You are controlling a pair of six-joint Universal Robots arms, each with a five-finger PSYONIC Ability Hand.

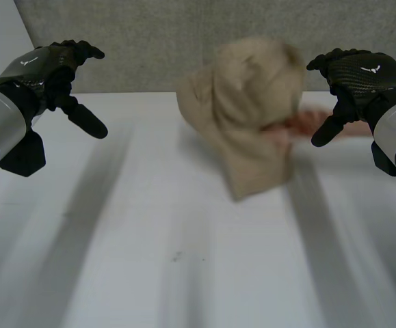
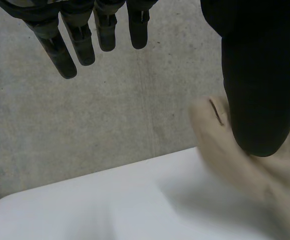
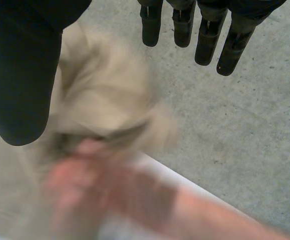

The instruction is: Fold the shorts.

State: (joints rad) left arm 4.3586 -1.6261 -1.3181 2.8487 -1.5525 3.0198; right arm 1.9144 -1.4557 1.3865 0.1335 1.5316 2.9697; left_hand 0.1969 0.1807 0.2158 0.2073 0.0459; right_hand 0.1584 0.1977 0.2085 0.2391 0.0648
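Beige shorts (image 1: 249, 113) hang bunched above the far middle of the white table (image 1: 150, 246), held up by a person's hand (image 1: 297, 126) that reaches in from the right. My left hand (image 1: 61, 75) hovers open at the far left, well apart from the cloth, with straight fingers (image 2: 72, 42) and the thumb (image 2: 260, 80) spread. My right hand (image 1: 351, 82) hovers open at the far right, just beside the person's forearm, touching nothing. In the right wrist view the shorts (image 3: 99, 105) and the person's hand (image 3: 99, 190) lie beyond my thumb (image 3: 22, 75) and fingers (image 3: 205, 37).
A grey concrete wall stands beyond the table's far edge. The shorts (image 2: 245, 160) show at the table's far edge in the left wrist view. The person's forearm (image 3: 225, 220) crosses the table's far right corner.
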